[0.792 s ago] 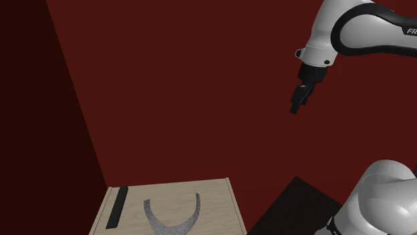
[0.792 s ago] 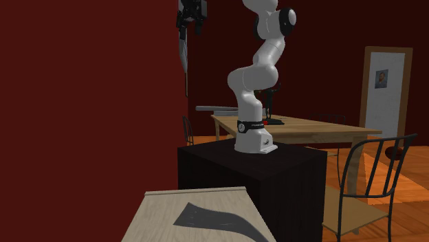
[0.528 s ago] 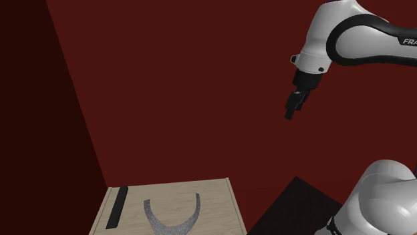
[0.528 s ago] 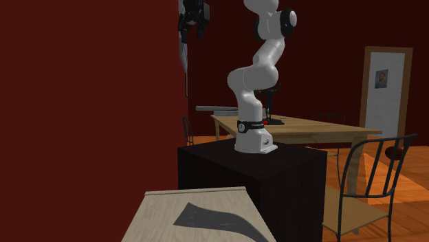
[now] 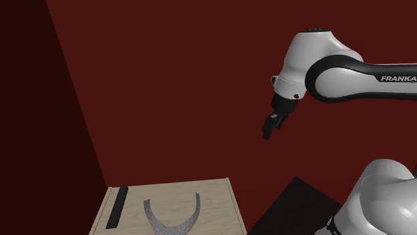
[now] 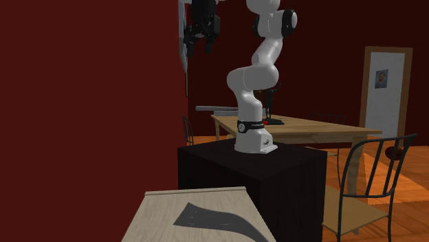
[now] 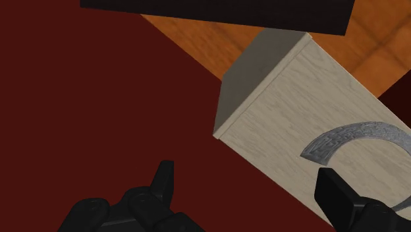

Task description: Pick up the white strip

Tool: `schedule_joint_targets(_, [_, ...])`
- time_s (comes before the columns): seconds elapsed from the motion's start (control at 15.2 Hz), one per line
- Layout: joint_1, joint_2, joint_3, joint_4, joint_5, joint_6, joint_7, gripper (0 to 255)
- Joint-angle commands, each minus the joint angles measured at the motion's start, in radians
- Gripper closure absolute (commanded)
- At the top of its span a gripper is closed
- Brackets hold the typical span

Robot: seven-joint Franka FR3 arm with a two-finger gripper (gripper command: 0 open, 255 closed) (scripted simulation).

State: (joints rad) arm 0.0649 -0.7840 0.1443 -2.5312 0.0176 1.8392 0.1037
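A grey, patterned, U-shaped strip (image 5: 172,218) lies flat on a pale wooden table (image 5: 217,193) at the bottom of the shoulder view. The second exterior view shows the strip (image 6: 213,220) as a dark curve on the table (image 6: 158,213). My gripper (image 5: 268,129) hangs high in the air in front of the dark red wall, far above the table and toward the shoulder view's right. In the wrist view the gripper (image 7: 250,191) is open with nothing between its black fingers (image 7: 163,181); the strip (image 7: 359,135) lies off beside one finger on the table (image 7: 283,105).
A black bar (image 5: 119,205) lies along the table's edge at the shoulder view's left of the strip. The black stand (image 6: 275,172) rises just behind the table. A dining table (image 6: 302,127) and a chair (image 6: 371,179) stand on the orange floor beyond.
The arm has swung the gripper down and toward the shoulder view's left, closer to above the table. Strip and bar have not moved.
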Motion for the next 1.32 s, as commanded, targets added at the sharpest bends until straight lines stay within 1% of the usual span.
schedule_joint_targets(0.0, [0.014, 0.015, 0.039, -0.028, 0.02, 0.058, 0.043, 0])
schedule_joint_targets(0.4, [0.041, 0.131, 0.165, -0.078, 0.06, 0.261, 0.17, 0])
schedule_joint_targets(0.73, [0.036, 0.276, 0.281, -0.075, 0.052, 0.432, 0.294, 0])
schedule_joint_targets(0.86, [0.022, 0.344, 0.332, -0.063, 0.031, 0.497, 0.352, 0])
schedule_joint_targets(0.99, [0.001, 0.417, 0.387, -0.043, -0.006, 0.559, 0.42, 0])
schedule_joint_targets(1.12, [-0.029, 0.496, 0.444, -0.017, -0.064, 0.614, 0.499, 0])
schedule_joint_targets(1.25, [-0.067, 0.581, 0.504, 0.016, -0.148, 0.661, 0.596, 0])
